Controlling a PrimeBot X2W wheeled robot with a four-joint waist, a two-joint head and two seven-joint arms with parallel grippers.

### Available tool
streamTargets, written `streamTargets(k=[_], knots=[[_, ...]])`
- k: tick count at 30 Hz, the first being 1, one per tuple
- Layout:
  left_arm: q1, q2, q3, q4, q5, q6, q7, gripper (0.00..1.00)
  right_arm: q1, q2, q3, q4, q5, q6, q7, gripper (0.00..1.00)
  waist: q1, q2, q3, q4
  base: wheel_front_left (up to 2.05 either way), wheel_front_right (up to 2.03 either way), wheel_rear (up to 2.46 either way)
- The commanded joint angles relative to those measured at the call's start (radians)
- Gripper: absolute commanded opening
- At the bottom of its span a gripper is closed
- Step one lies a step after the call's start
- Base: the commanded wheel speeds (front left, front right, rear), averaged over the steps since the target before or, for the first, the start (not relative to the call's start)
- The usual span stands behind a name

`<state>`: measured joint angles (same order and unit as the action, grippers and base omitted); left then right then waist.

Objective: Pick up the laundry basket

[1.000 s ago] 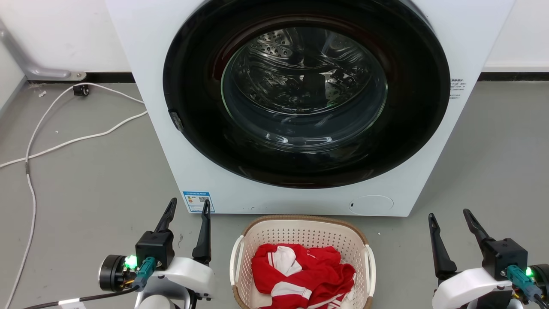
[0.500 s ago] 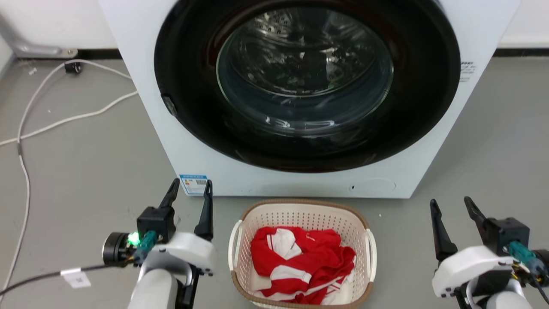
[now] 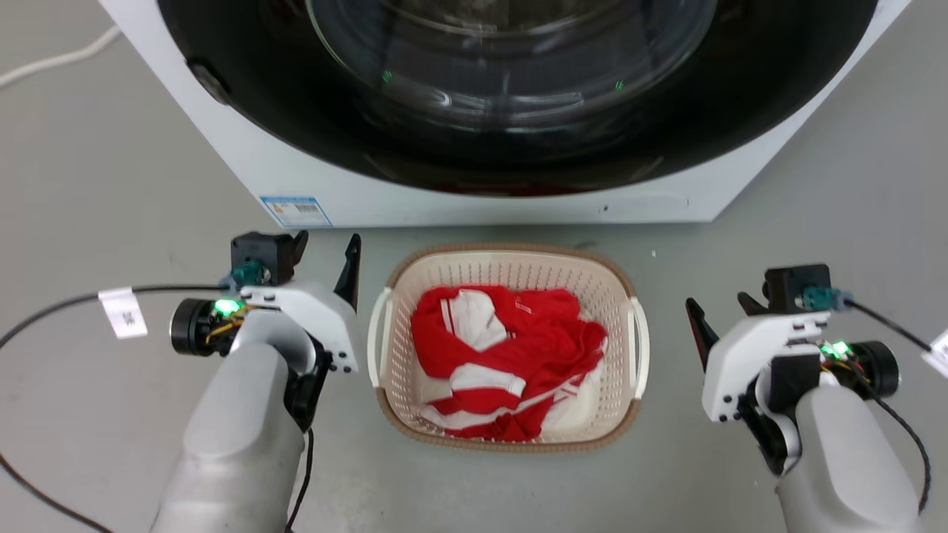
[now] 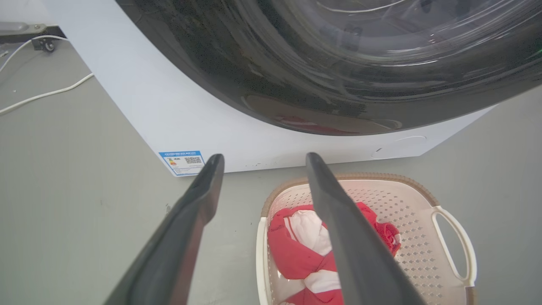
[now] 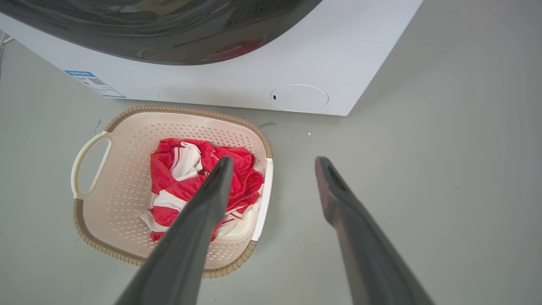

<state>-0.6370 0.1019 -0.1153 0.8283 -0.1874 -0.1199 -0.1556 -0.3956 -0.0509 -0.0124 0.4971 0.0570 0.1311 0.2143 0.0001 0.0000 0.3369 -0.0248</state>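
Note:
The laundry basket [image 3: 511, 268] stands on the grey floor just in front of the washing machine. It is cream-white and perforated, with a brown woven rim, and a crumpled red-and-white garment [image 3: 511, 348] lies in it. My left gripper [image 3: 329, 237] is open beside the basket's left handle [image 3: 376, 333], apart from it. My right gripper [image 3: 715, 300] is open a short way off the right handle [image 3: 641, 337]. The left wrist view looks past the open left gripper [image 4: 264, 156] at the basket [image 4: 406, 212]. In the right wrist view one finger of the open right gripper [image 5: 275, 160] lies across the basket [image 5: 127, 169].
The white washing machine [image 3: 444, 200] with its dark round door stands close behind the basket. A white cable [image 4: 46, 91] trails over the floor at its left side. Black cables [image 3: 59, 303] hang from both wrists. Bare grey floor lies on both outer sides.
The head view has tipped down and come closer, so washer and basket slid up the picture. Both grippers stay open and now sit alongside the basket's two handles.

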Motion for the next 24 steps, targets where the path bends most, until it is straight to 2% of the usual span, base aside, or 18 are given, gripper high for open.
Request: streamTargets(k=[1, 6, 10, 19, 24], knots=[[-0.017, 0.005, 0.001, 0.006, -0.007, -0.002, 0.003, 1.0, -0.019, 0.001, 0.003, 0.009, 0.004, -0.001, 0.005, 1.0, -0.0001, 0.0, 0.06, -0.016, 0.0, 0.0, 0.0], [-0.118, 0.028, -0.033, 0.116, -0.047, -0.01, 0.089, 1.0, -0.124, 0.002, 0.034, 0.133, 0.035, -0.001, 0.054, 1.0, -0.0001, 0.0, 0.148, -0.03, 0.0, 0.0, 0.0], [-0.19, 0.052, -0.086, 0.167, -0.121, -0.01, 0.165, 1.0, -0.211, 0.002, 0.067, 0.233, 0.06, -0.001, 0.075, 1.0, -0.0001, 0.0, 0.215, -0.047, 0.0, 0.0, 0.0], [-0.313, 0.136, -0.207, 0.219, -0.273, -0.01, 0.342, 1.0, -0.405, 0.001, 0.164, 0.439, 0.145, -0.001, 0.099, 1.0, -0.0001, 0.0, 0.356, -0.081, 0.0, 0.0, 0.0], [-0.35, 0.175, -0.253, 0.23, -0.337, -0.01, 0.404, 1.0, -0.49, 0.001, 0.241, 0.52, 0.22, -0.001, 0.11, 1.0, -0.0001, 0.0, 0.415, -0.102, 0.0, 0.0, 0.0]])
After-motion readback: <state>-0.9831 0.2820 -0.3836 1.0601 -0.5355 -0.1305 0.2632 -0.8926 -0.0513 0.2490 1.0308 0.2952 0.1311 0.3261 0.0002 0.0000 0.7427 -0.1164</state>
